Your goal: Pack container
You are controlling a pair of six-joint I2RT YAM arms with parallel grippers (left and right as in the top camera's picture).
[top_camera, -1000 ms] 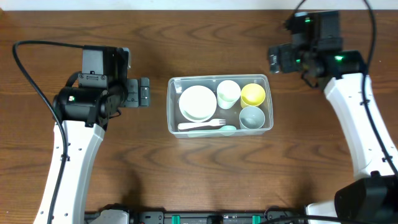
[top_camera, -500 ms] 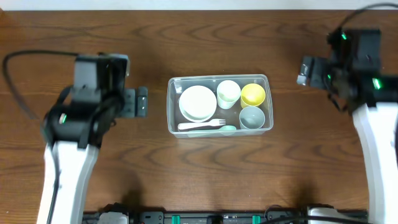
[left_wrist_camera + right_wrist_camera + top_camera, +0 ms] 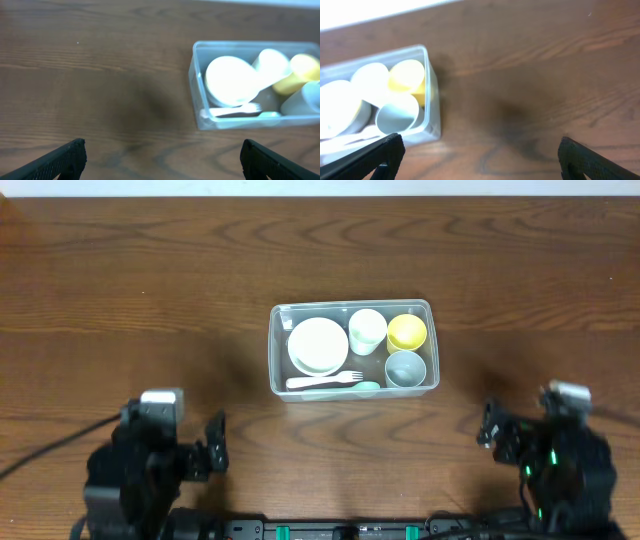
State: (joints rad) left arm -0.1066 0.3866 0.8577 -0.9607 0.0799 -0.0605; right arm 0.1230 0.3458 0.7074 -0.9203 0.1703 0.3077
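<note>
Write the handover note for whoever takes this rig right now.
Left claw: open, empty, raised over the near edge of the table.
Right claw: the same.
Container: mid-table, holding the plate, white cup, yellow cup, grey bowl and fork.
Done: packing looks complete; nothing loose is visible outside it.
Left: probably nothing; no lid is in view.

Dark brown wood-grain table (image 3: pixel 150 290)
</note>
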